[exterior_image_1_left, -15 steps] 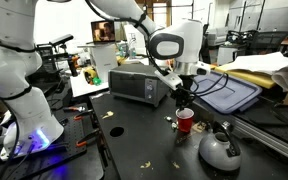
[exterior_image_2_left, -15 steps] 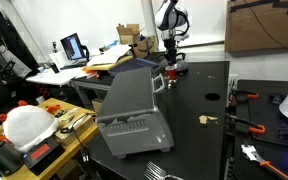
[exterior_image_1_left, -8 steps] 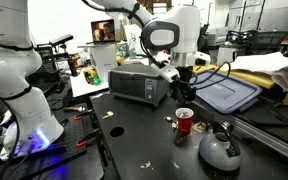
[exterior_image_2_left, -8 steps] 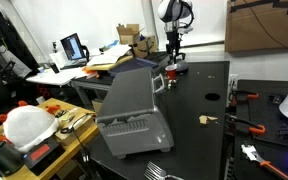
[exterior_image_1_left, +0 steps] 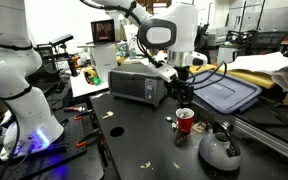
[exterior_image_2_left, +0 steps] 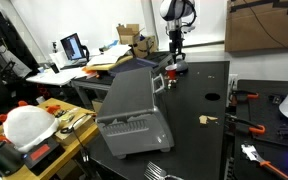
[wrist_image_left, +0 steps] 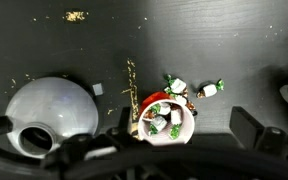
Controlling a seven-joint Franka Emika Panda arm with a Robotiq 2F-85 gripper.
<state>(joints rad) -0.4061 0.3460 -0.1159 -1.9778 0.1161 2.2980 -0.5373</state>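
Arm (exterior_image_1_left: 174, 35) wrist-down, fingers (wrist_image_left: 246, 127) wide apart above the red cup (exterior_image_1_left: 185, 121).

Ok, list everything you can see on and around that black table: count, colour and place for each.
table: one, black, under everything
cup: one, red, on the table under the pincer, wrapped sweets inside
loose sweets: at least two, green and white wrappers, on the table beside the cup
kettle: one, grey, on the table near the cup
toaster oven: one, silver-grey, on the table behind the cup
tray: one, blue-grey, far side of the table
crumbs: scattered, yellowish, on the table
laptop: one, screen lit, on a desk in the background
pincer: one, black, open, above the cup and apart from it
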